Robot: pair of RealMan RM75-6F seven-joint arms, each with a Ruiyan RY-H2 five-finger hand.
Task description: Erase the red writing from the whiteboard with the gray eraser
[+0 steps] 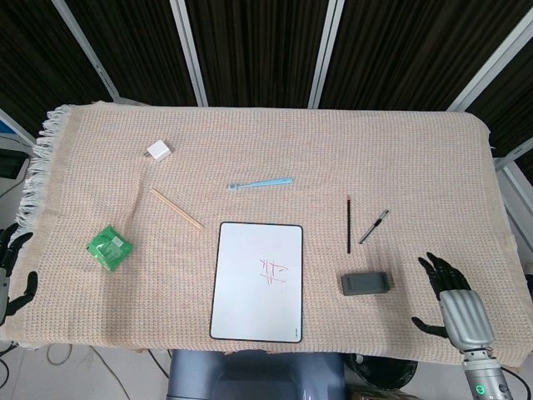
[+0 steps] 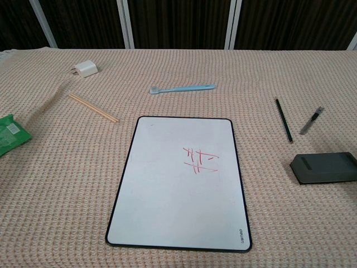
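Observation:
A white whiteboard (image 1: 256, 281) (image 2: 180, 181) with a black rim lies near the table's front edge, with red writing (image 1: 273, 272) (image 2: 199, 160) right of its middle. The gray eraser (image 1: 366, 283) (image 2: 324, 167) lies flat on the cloth to the board's right. My right hand (image 1: 450, 303) hovers open at the front right, fingers spread, a short way right of the eraser and not touching it. My left hand (image 1: 10, 271) shows only partly at the far left edge, fingers apart, holding nothing. Neither hand appears in the chest view.
A black pencil (image 1: 348, 223) and a pen (image 1: 374, 227) lie behind the eraser. A light blue toothbrush (image 1: 261, 183) lies behind the board. Wooden chopsticks (image 1: 176, 208), a white charger (image 1: 158, 151) and a green packet (image 1: 109, 246) sit at the left.

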